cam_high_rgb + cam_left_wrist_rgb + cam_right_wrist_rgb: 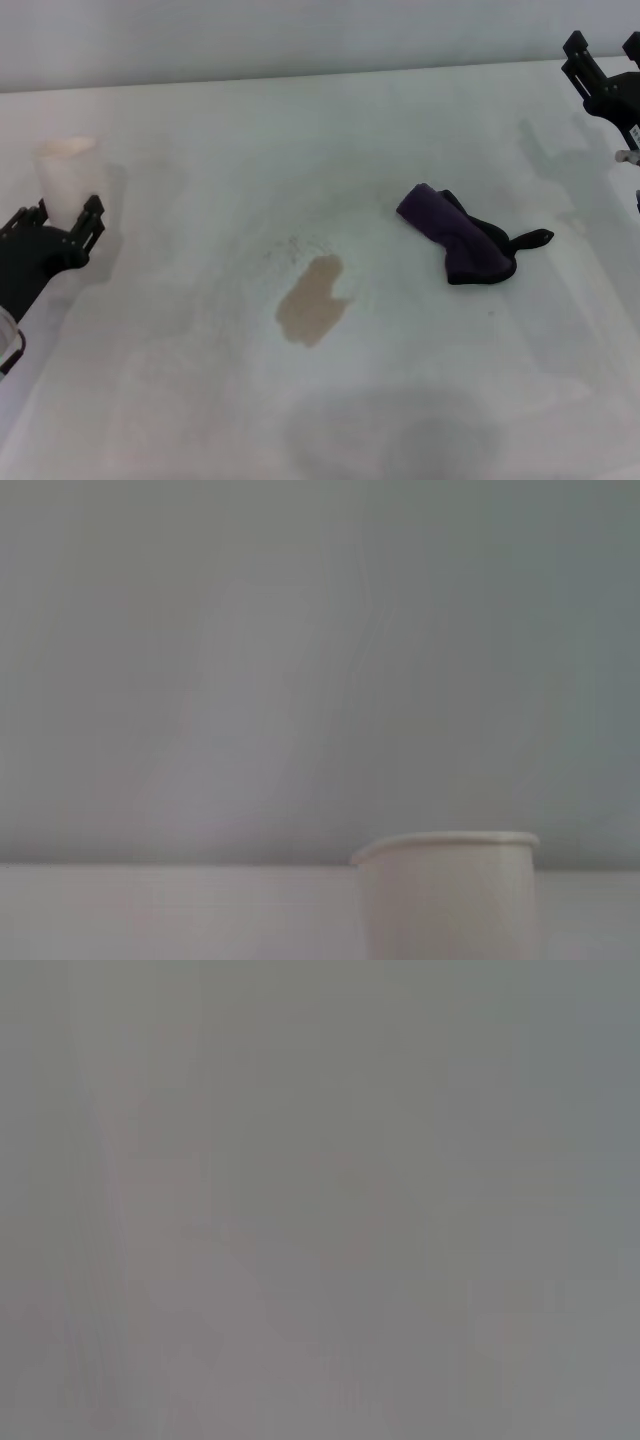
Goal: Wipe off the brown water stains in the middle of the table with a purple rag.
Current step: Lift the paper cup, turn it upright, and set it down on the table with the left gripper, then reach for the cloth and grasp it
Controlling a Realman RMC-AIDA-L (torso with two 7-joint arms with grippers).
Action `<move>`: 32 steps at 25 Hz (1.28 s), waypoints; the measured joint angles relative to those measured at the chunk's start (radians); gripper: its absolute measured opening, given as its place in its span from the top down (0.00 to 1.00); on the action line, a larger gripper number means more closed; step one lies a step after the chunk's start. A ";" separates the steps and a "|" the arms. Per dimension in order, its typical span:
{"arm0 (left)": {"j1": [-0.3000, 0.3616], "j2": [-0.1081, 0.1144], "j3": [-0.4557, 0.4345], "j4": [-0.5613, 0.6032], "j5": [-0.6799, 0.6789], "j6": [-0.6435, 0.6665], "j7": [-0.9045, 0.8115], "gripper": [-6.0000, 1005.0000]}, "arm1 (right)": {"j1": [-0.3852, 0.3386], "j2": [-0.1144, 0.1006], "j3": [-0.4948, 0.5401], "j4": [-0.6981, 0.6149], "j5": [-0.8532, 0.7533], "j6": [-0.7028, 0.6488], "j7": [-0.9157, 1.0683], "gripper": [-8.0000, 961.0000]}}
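Risk lay with the right hand [604, 52], open and empty far beyond the purple rag [462, 239]: a careless grab could snag only its loop tail, well apart from the brown water stains [313, 300] on the worktop [200, 160].

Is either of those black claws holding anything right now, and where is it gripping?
The cup is held. The left gripper sits closed on the pale cup; the right gripper is open at the far right. The purple rag lies loose on the table.

Soft even light, faint shadows on the table [200, 400]; wrist views blurred.
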 joint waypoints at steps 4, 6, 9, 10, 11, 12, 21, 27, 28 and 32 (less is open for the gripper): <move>0.007 -0.001 0.000 -0.009 -0.001 -0.010 0.031 0.45 | 0.001 0.000 0.000 -0.001 0.000 0.001 0.000 0.11; 0.007 -0.002 0.000 -0.015 -0.001 -0.010 0.039 0.45 | 0.003 0.000 0.000 -0.001 0.000 0.002 0.000 0.11; 0.002 -0.002 0.000 -0.027 -0.002 -0.009 0.048 0.45 | 0.006 0.000 0.000 -0.001 0.000 0.005 0.000 0.11; 0.001 -0.003 0.000 -0.031 -0.002 -0.009 0.050 0.45 | 0.007 0.000 0.000 -0.001 0.000 0.006 0.000 0.11; 0.000 -0.003 0.000 -0.035 -0.002 -0.009 0.051 0.45 | 0.008 0.000 0.000 -0.001 0.000 0.006 0.000 0.11; 0.000 -0.003 0.000 -0.037 -0.002 -0.009 0.051 0.45 | 0.009 0.000 0.000 -0.001 0.000 0.007 0.000 0.11; 0.004 -0.005 0.000 -0.054 -0.002 -0.009 0.052 0.46 | 0.017 0.000 0.000 -0.001 0.000 0.008 0.000 0.11; 0.008 -0.006 -0.003 -0.062 -0.001 -0.004 0.052 0.43 | 0.019 0.002 0.000 -0.013 0.000 0.009 0.000 0.11; 0.009 -0.006 -0.001 -0.062 0.000 -0.004 0.052 0.41 | 0.019 0.002 0.000 -0.013 0.000 0.009 0.000 0.11; 0.016 -0.006 0.000 -0.064 0.002 0.001 0.051 0.28 | 0.019 0.002 0.000 -0.013 0.000 0.009 0.000 0.12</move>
